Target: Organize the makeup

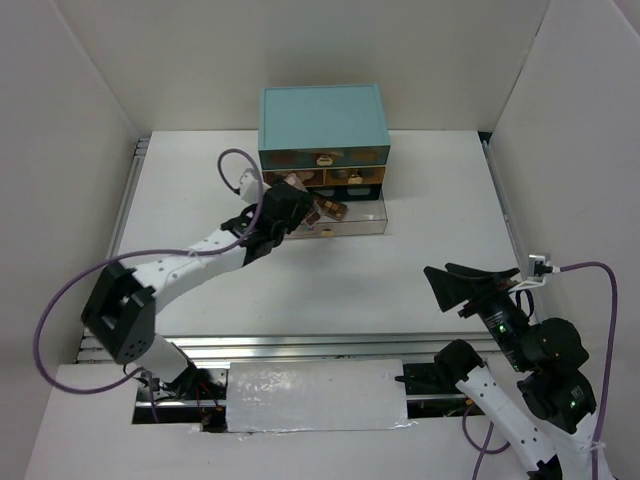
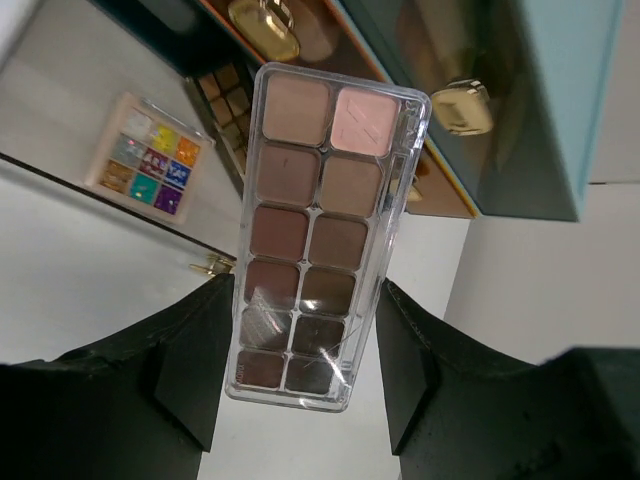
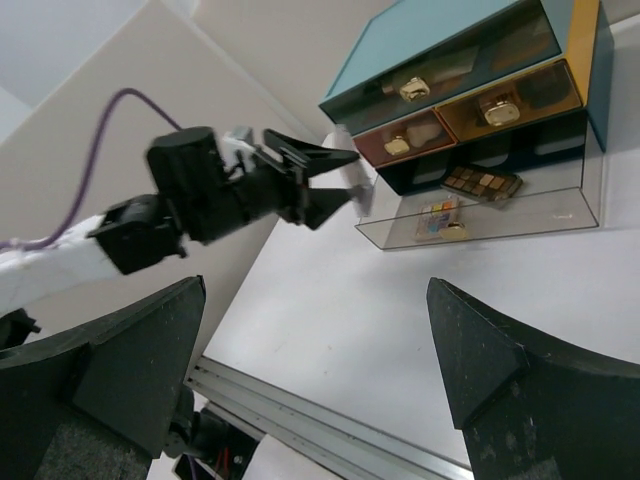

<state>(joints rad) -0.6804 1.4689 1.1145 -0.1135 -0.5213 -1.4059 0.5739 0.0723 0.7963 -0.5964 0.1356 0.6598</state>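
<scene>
Left wrist view: the left pincer is clenched on a long rectangular clear-plastic eyeshadow palette with brown and pink pans. Its two black fingers press against the long edges close to one end. The palette hangs in the air just in front of the teal chest of drawers, by the open clear bottom drawer. A square multicolour palette and a second brown palette already lie in that drawer. The right pincer is released and empty, well apart over the near right of the white bench.

The case looks light and stiff, but its smooth plastic is probably slippery, and the pressed powders would likely crack if it dropped. Held near one end, it may pivot. A grip across the long edges nearer the middle would seem steadier, and it should be set down flat and gently.
</scene>
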